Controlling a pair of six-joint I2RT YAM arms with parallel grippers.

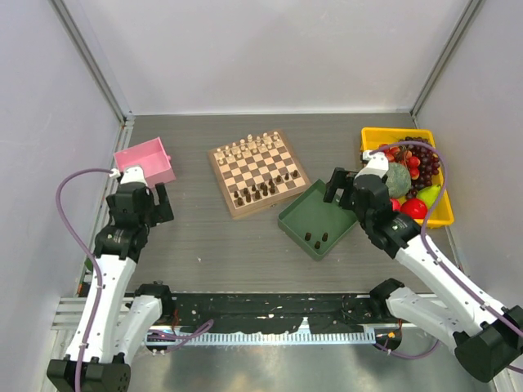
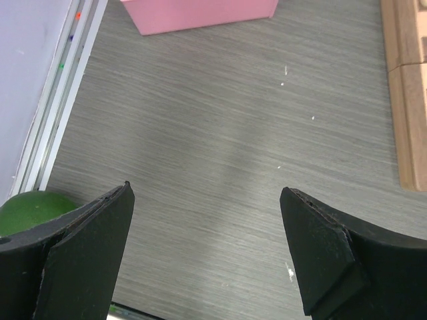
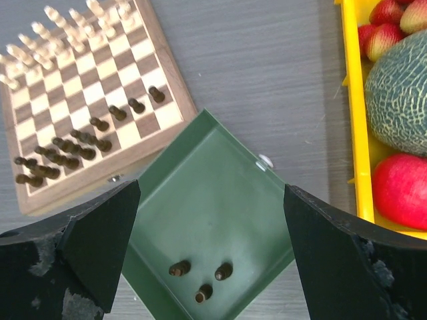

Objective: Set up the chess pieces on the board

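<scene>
Left end effector [image 2: 207,193]: spread wide with nothing between its two fingers. Only bare worktop [image 2: 200,120] shows under it.
Right end effector [image 3: 212,190]: spread wide too, and it holds nothing. It hangs over the green tray [image 3: 213,200].
Board [image 3: 107,73]: ahead of the right end effector and off to its left, flat on the worktop. One corner is just beside the green tray. For the left end effector, only a tan edge of it shows far to the right.
Dark chess pieces [image 3: 85,152]: most stand on the side of the board nearest the right end effector. Some are in a slanting line and some are bunched by the corner.
Three more dark pieces [image 3: 223,271]: in the green tray, down between the right end effector's fingers, close together.
Pale chess pieces [image 3: 67,27]: on the far side of the board, away from the right end effector.
Yellow bin [image 3: 353,133]: to the right of the right end effector. It holds a melon [image 3: 400,93], a red apple [image 3: 400,190] and strawberries [image 3: 387,27].
Pink box [image 2: 200,13]: straight ahead of the left end effector, a little to its left.
Green round thing [image 2: 33,207]: just beside the left end effector's left finger. What it is cannot be told.
</scene>
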